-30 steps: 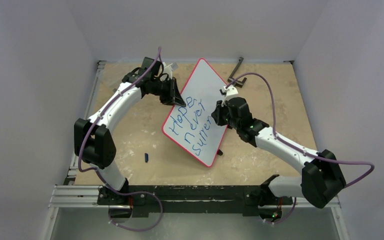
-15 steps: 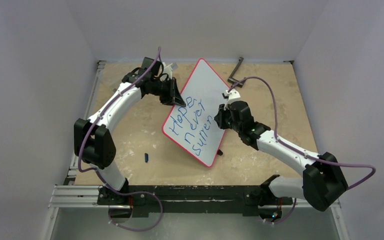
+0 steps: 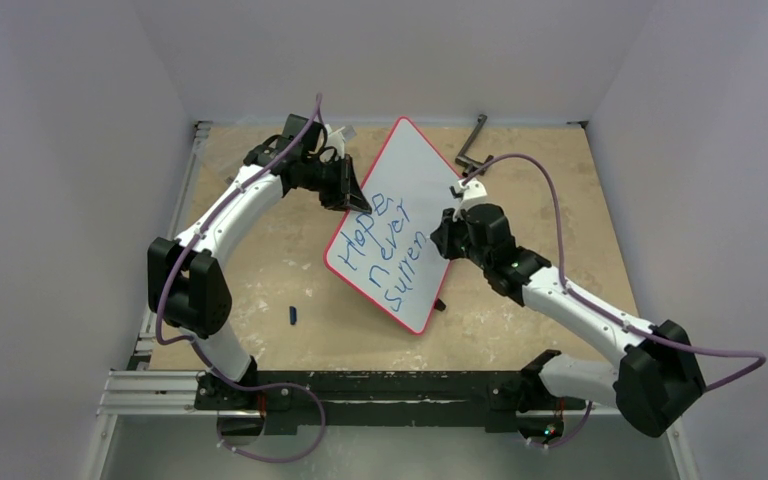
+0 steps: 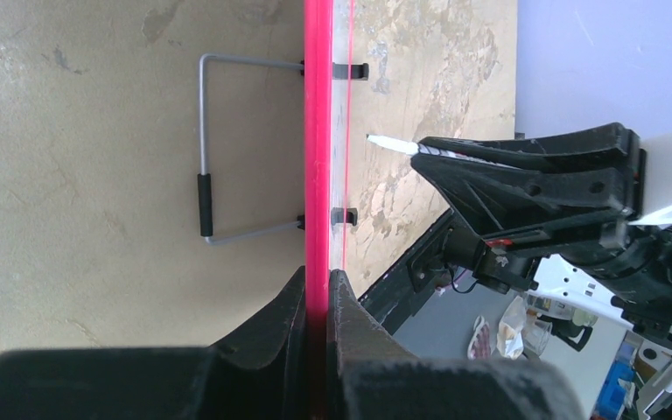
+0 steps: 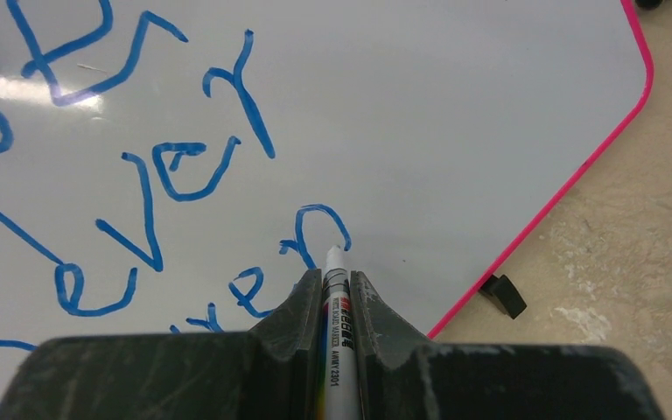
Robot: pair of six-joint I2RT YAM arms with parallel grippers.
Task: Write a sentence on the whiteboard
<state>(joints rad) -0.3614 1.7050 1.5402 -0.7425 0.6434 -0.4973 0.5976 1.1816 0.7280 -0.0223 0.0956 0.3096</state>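
Note:
The whiteboard [image 3: 415, 180] lies tilted mid-table, white with a thin red rim. The sentence [image 3: 388, 245] is blue lettering in three slanted lines, "Hope never surren". My left gripper [image 3: 352, 190] is shut on the board's left edge; the left wrist view shows its jaws [image 4: 318, 289] clamped on the red rim [image 4: 318, 131]. My right gripper [image 3: 442, 240] is shut on a white marker [image 5: 336, 341] over the board [image 5: 455, 114]. The marker's tip sits at the end of the last blue stroke [image 5: 319, 214].
A small blue cap [image 3: 294, 315] lies on the table left of the board. A black bent bar [image 3: 472, 140] lies at the back. A wire stand [image 4: 205, 188] and black clips [image 5: 501, 296] sit at the board's edge.
My right gripper has moved slightly right and toward the near edge with the marker, along the third line. The left arm and the board have not moved.

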